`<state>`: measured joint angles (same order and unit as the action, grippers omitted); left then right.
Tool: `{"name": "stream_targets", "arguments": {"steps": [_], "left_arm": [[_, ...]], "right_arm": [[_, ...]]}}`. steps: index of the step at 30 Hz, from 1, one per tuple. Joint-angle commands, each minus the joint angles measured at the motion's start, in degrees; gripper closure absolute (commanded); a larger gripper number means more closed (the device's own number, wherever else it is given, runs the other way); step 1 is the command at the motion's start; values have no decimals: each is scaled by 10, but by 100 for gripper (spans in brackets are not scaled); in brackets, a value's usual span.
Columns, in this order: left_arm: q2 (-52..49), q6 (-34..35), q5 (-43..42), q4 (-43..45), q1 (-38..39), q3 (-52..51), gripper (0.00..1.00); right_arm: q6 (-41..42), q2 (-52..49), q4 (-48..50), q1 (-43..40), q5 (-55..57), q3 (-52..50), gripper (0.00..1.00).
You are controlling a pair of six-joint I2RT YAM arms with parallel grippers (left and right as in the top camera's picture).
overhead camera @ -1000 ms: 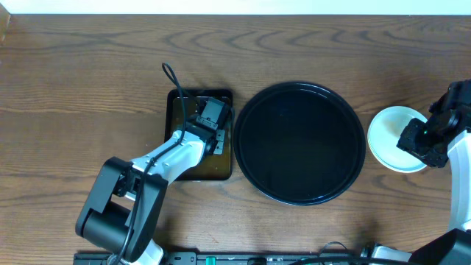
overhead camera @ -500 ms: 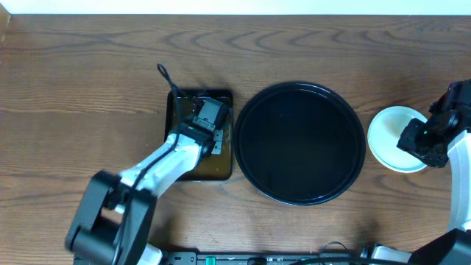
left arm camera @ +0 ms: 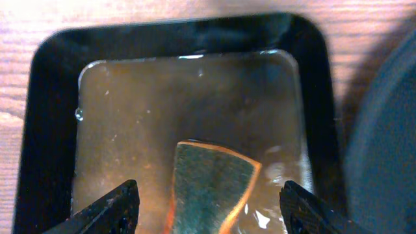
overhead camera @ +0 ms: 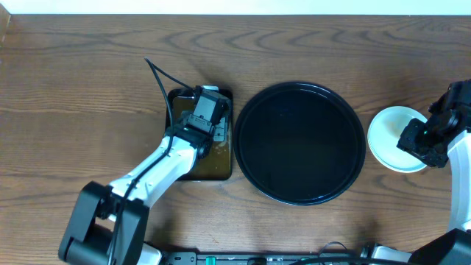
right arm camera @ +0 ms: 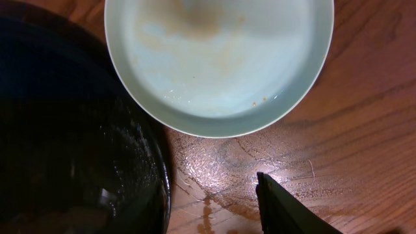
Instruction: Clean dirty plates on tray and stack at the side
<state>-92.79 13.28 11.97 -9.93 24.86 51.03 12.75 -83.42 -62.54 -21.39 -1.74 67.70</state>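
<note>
A pale mint-green plate (overhead camera: 388,132) sits on the wood tabletop just right of the big round black tray (overhead camera: 300,142); I cannot tell if others lie under it. In the right wrist view the plate (right arm camera: 221,58) shows faint brownish smears. The tray holds no plates. My right gripper (overhead camera: 416,140) hovers over the plate's near right edge, open and empty; both of its fingers (right arm camera: 286,208) show. My left gripper (overhead camera: 209,104) is open over the small rectangular tray, its fingers wide apart on either side of a green and orange sponge (left arm camera: 211,185).
The small dark rectangular tray (overhead camera: 176,147) holds brownish water and stands just left of the black tray. Its rim shows in the left wrist view (left arm camera: 52,117). A wet patch (right arm camera: 240,156) lies on the wood between the plate and the black tray's rim (right arm camera: 162,175).
My left arm has stretched farther over the small tray, and its gripper has moved toward the tray's far end. The right arm and plate have not moved.
</note>
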Motion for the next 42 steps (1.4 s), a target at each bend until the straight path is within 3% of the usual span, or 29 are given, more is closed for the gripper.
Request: {"name": "stream_targets", "arguments": {"steps": [1, 10, 16, 29, 30, 32, 33, 42], "left_arm": [[-33, -1, 3, 7, -16, -2, 30], [-75, -1, -27, 28, -22, -2, 31], [-75, -1, -51, 34, -22, -2, 42], [-99, -1, -51, 32, -22, -2, 44], [-102, -1, -51, 32, -22, -2, 52], [-102, -1, -51, 32, -22, -2, 87], [-99, -1, -51, 33, -22, -2, 92], [-38, -1, -50, 25, -22, -2, 92]], "right_arm": [[-7, -3, -1, 5, -2, -4, 56], [-7, -3, -1, 5, -2, -4, 56], [-7, -3, -1, 5, -2, -4, 56], [-7, -3, -1, 5, -2, -4, 56], [-7, -3, -1, 5, -2, -4, 56], [-7, -3, -1, 5, -2, -4, 56], [-7, -3, -1, 5, -2, -4, 56], [-9, -3, -2, 5, -2, -4, 56]]}}
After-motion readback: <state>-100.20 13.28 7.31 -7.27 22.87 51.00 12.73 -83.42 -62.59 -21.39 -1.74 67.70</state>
